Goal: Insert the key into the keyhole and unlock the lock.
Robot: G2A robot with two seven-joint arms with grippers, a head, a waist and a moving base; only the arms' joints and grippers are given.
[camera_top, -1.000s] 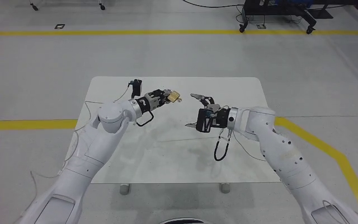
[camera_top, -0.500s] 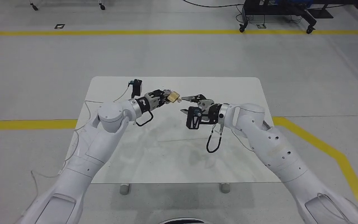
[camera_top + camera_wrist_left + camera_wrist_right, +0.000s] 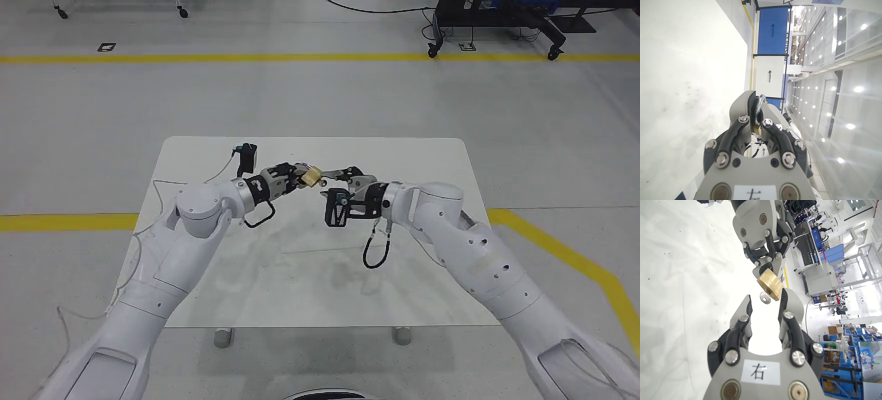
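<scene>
I'm looking at a small brass padlock (image 3: 770,283), held in the air above the white table (image 3: 420,160). My L gripper (image 3: 758,106) is clamped tight on the padlock, which is pinched btw both fingers at its shackle end. The silver shackle (image 3: 759,103) shows as a loop btw the finger pads, and the brass body sticks out past the fingertips.

A silver key (image 3: 765,298) sits in the keyhole on the face of the padlock opposite the shackle. Its blade is inside and its round head w/ a hole pokes out.

My R gripper (image 3: 766,301) faces the padlock from the side opposite the L gripper, so in the top view the two meet nose to nose at the padlock. Its fingers are spread apart and grip nothing. The key head lies btw the two fingertips, w/ a visible gap to one finger. The other finger's ribbed black pad (image 3: 782,303) is just beside the padlock's brass edge, and I can't tell if they touch.

A few dark specks (image 3: 666,253) dot the table below the padlock.
</scene>
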